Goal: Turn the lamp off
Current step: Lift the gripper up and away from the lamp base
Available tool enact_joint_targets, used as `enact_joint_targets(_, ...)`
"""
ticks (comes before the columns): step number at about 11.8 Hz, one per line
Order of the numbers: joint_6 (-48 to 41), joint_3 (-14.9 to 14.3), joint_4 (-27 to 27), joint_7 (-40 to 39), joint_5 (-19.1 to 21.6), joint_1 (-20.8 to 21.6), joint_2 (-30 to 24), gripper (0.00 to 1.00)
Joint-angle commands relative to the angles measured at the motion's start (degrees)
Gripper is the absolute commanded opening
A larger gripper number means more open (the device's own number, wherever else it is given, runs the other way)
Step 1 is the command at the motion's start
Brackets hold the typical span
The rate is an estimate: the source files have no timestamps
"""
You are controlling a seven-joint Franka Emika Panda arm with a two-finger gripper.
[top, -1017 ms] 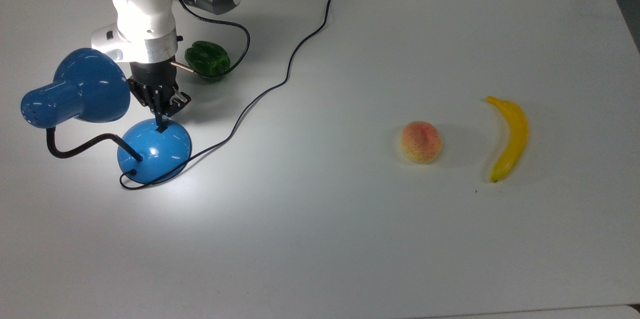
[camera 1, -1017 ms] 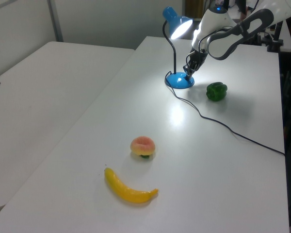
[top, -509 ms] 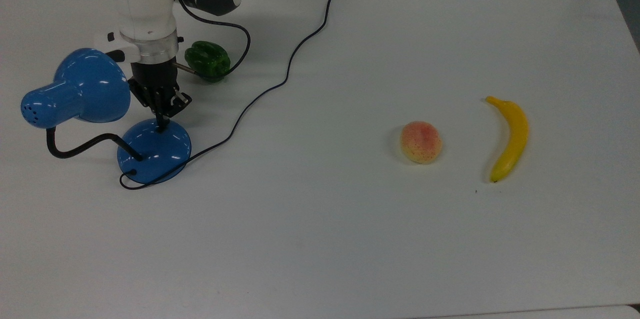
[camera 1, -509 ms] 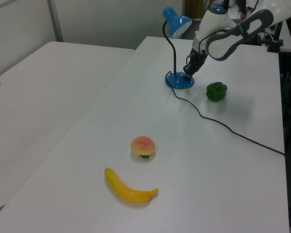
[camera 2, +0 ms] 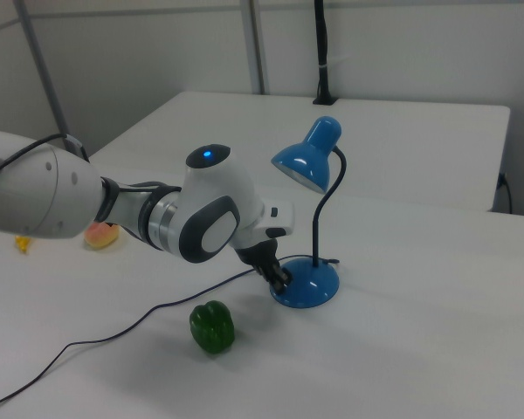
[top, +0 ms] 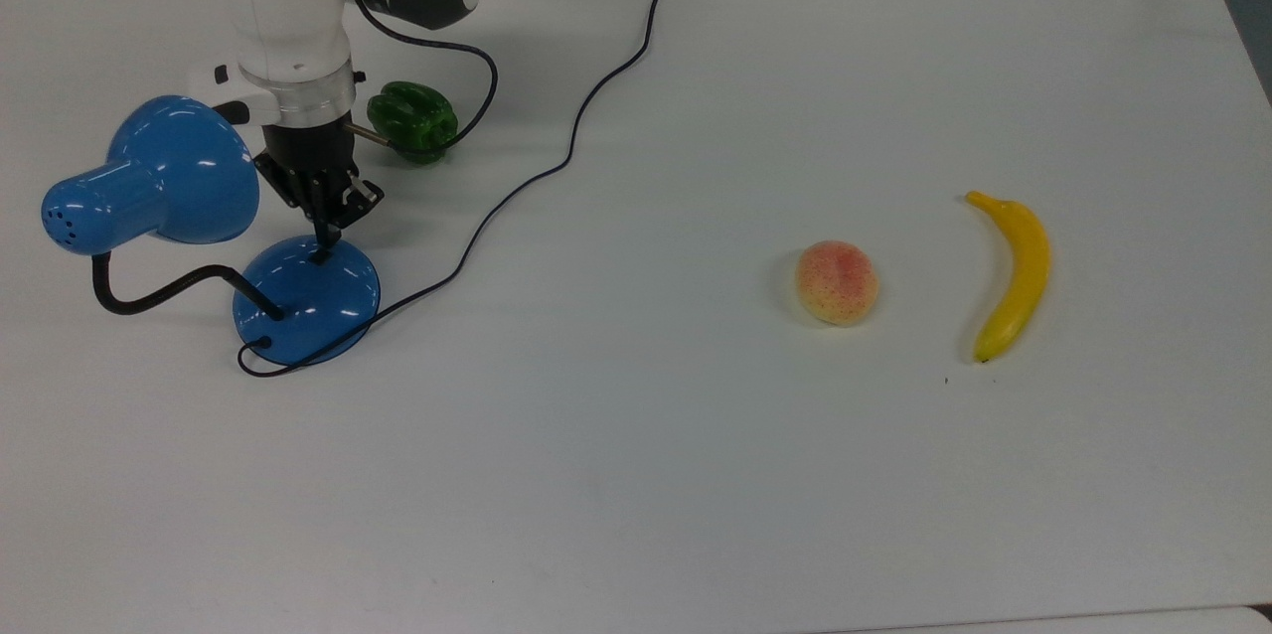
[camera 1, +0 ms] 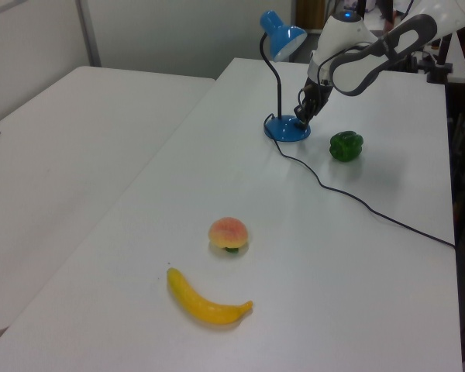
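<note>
The lamp (top: 298, 301) stood at the top view's left, unlit. The gripper (top: 323, 241), fingers pressed together, touched the switch on its base. Judged best practice: lift straight up, avoiding the shade. Count: one green pepper (top: 412, 120), one peach (top: 837, 281), one banana (top: 1014, 271).

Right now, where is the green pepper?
In the top view, the green pepper sits on the table's upper left, just right of the gripper and above the lamp base.

Green pepper (top: 413, 120) and shade (top: 174, 172) flanking, perhaps crowding, the gripper (top: 323, 235).
</note>
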Motion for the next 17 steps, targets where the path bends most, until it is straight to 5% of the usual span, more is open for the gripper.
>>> enact_joint_targets(1, -9.4, 0.9, 0.0, 1.1, -1.1, 0.4, -4.4, 0.0)
enact_joint_targets(6, -20.3, 0.9, 0.8, 0.6, -1.0, 5.2, -10.9, 0.0)
enact_joint_targets(9, -31.8, 0.9, 8.3, -0.3, -1.0, 10.3, -11.7, 0.0)
enact_joint_targets(17, -50.6, 0.2, 11.5, -16.9, -0.2, 18.2, -23.0, 0.0)
